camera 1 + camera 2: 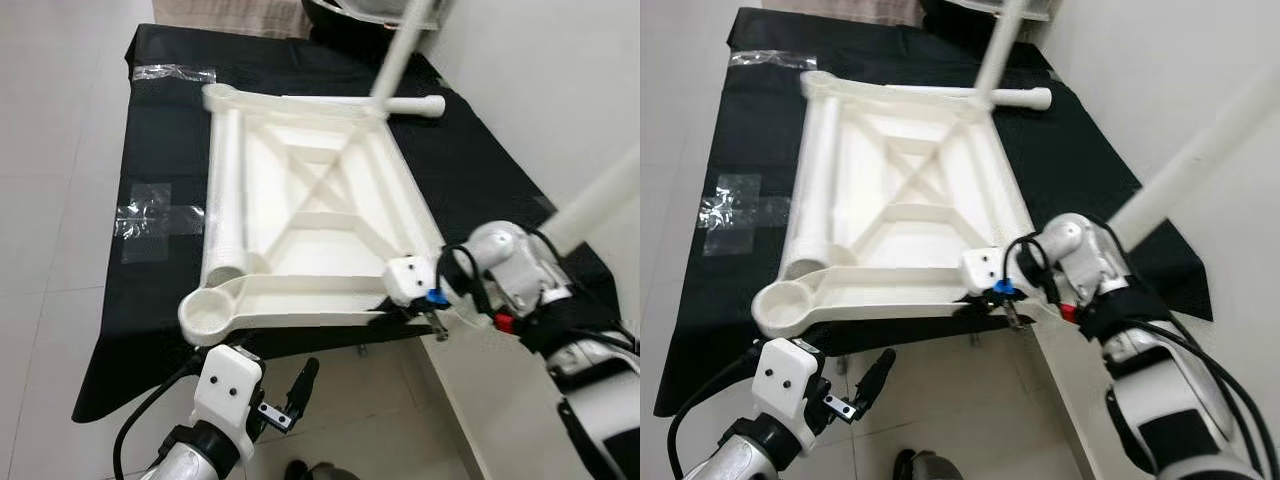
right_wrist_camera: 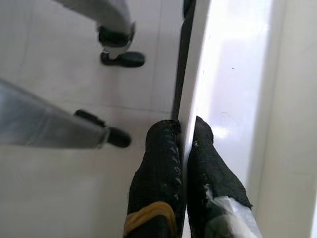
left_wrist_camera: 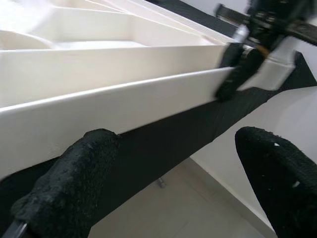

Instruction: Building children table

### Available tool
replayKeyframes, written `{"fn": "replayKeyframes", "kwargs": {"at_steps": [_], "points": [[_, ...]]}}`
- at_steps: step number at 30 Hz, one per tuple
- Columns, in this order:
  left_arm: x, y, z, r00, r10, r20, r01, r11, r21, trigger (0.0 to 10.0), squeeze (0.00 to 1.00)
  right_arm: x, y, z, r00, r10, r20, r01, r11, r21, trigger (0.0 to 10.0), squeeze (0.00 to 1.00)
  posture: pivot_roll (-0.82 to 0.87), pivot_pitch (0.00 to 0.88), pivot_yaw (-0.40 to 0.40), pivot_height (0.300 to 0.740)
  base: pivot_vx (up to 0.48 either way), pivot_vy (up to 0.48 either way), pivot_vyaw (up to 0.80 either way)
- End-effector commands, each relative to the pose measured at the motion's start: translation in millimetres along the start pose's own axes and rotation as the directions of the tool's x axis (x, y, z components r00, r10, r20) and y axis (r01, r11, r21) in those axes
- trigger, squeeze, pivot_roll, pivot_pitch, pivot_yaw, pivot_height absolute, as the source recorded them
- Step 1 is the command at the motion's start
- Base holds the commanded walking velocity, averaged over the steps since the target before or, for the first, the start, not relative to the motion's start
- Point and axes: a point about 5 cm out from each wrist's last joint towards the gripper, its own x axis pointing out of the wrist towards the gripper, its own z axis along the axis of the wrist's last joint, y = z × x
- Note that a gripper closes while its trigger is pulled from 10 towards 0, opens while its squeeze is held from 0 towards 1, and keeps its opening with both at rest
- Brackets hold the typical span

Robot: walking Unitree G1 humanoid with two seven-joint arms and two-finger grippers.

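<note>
A white tabletop [image 1: 300, 200] lies upside down on a counter [image 1: 160, 160] draped in black cloth, its ribbed underside facing up. Its near edge juts slightly past the counter's near edge. One white leg [image 1: 228, 190] lies along the tabletop's left side, its end just behind the empty round socket [image 1: 207, 312] at the near left corner. Another leg [image 1: 402, 50] stands up from the far right corner, and a third [image 1: 600, 200] rises at the near right, beside the right arm. A fourth white leg lies behind the tabletop's far edge, partly hidden by it, and sticks out sideways at the far right corner.

The right pincer [image 2: 184, 144] is clenched on the thin near rim of the tabletop at its near right corner, one black finger [image 2: 158, 163] on each side of the rim.

The left pincer [image 1: 296, 392] is in front of the tabletop's near edge, by the near left corner, its fingers [image 3: 74, 183] spread apart and touching nothing.

Clear tape patches [image 1: 150, 218] stick to the cloth left of the tabletop. Below is a pale tiled floor [image 1: 350, 420].
</note>
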Motion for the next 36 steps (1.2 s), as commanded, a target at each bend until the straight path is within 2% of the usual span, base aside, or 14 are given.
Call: {"fn": "replayKeyframes", "kwargs": {"at_steps": [1, 6, 9, 11, 15, 19, 20, 21, 22, 24, 28, 36], "points": [[-1.1, -3.8, -4.7, 1.0, -0.014, -0.016, 0.014, 1.0, -0.004, 10.0, 0.0, -7.7, -15.5, 23.6, 0.997, -0.056, 0.053, 0.063, 0.987, -0.145, 0.0, 0.0, 0.06, 0.114, -0.199, 0.74, 0.0, 0.0, 0.0], [-1.1, -5.3, -4.2, 1.0, -0.009, -0.012, 0.009, 1.0, -0.003, 10.0, 0.0, 2.5, -30.0, 28.1, 0.995, -0.104, 0.006, 0.104, 0.988, -0.111, 0.0, 0.0, 0.06, 0.118, -0.211, 0.74, 0.0, 0.0, 0.0], [-0.9, -5.1, -3.7, 1.0, -0.006, -0.01, 0.006, 1.0, -0.002, 10.0, 0.0, 4.2, -31.6, 21.9, 0.994, -0.096, -0.054, 0.092, 0.993, -0.068, 0.0, 0.0, 0.06, 0.12, -0.209, 0.74, 0.0, 0.0, 0.0], [-0.8, -5.0, -3.7, 1.0, -0.004, -0.009, 0.004, 1.0, -0.004, 10.0, 0.0, 3.8, -33.8, 13.9, 0.987, -0.122, -0.106, 0.122, 0.992, -0.002, 0.0, 0.0, 0.06, 0.121, -0.209, 0.74, 0.0, 0.0, 0.0], [-0.4, -4.9, -4.1, 1.0, -0.004, -0.008, 0.004, 1.0, -0.005, 10.0, 0.0, 1.9, -36.2, 7.0, 0.977, -0.16, -0.142, 0.169, 0.984, 0.051, 0.0, 0.0, 0.06, 0.121, -0.209, 0.74, 0.0, 0.0, 0.0], [-0.1, -5.4, -3.7, 1.0, -0.004, -0.005, 0.004, 1.0, -0.007, 10.0, 0.0, -2.7, -34.8, -7.7, 0.959, -0.199, -0.203, 0.227, 0.966, 0.124, 0.0, 0.0, 0.05, 0.127, -0.212, 0.74, 0.0, 0.0, 0.0], [0.1, -5.5, -3.7, 1.0, -0.003, -0.004, 0.003, 1.0, -0.006, 10.0, 0.0, -5.0, -34.1, -15.2, 0.944, -0.219, -0.245, 0.264, 0.95, 0.168, 0.0, 0.0, 0.06, 0.126, -0.213, 0.74, 0.0, 0.0, 0.0], [0.1, -5.5, -3.7, 1.0, -0.003, -0.004, 0.003, 1.0, -0.006, 10.0, 0.0, -5.0, -34.1, -15.2, 0.944, -0.219, -0.245, 0.264, 0.95, 0.168, 0.0, 0.0, 0.06, 0.126, -0.213, 0.74, 0.0, 0.0, 0.0], [0.3, -5.3, -3.6, 1.0, -0.003, -0.004, 0.003, 1.0, -0.005, 10.0, 0.0, -7.3, -32.5, -24.0, 0.925, -0.235, -0.3, 0.305, 0.928, 0.214, 0.0, 0.0, 0.06, 0.128, -0.211, 0.74, 0.0, 0.0, 0.0], [0.7, -5.1, -3.6, 1.0, -0.004, -0.004, 0.004, 1.0, -0.004, 10.0, 0.0, -10.0, -27.0, -36.6, 0.899, -0.234, -0.371, 0.34, 0.905, 0.254, 0.0, 0.0, 0.06, 0.127, -0.211, 0.74, 0.0, 0.0, 0.0], [0.4, -4.6, -4.1, 1.0, -0.006, -0.006, 0.006, 1.0, -0.004, 10.0, 0.0, -8.6, -18.2, -44.7, 0.901, -0.2, -0.384, 0.318, 0.908, 0.272, 0.0, 0.0, 0.06, 0.128, -0.206, 0.74, 0.0, 0.0, 0.0], [0.6, -3.5, -4.1, 1.0, -0.007, -0.007, 0.007, 1.0, -0.004, 10.0, 0.0, -10.7, -10.6, -50.0, 0.909, -0.153, -0.388, 0.269, 0.926, 0.265, 0.0, 0.0, 0.06, 0.134, -0.2, 0.74, 0.0, 0.0, 0.0]]}}
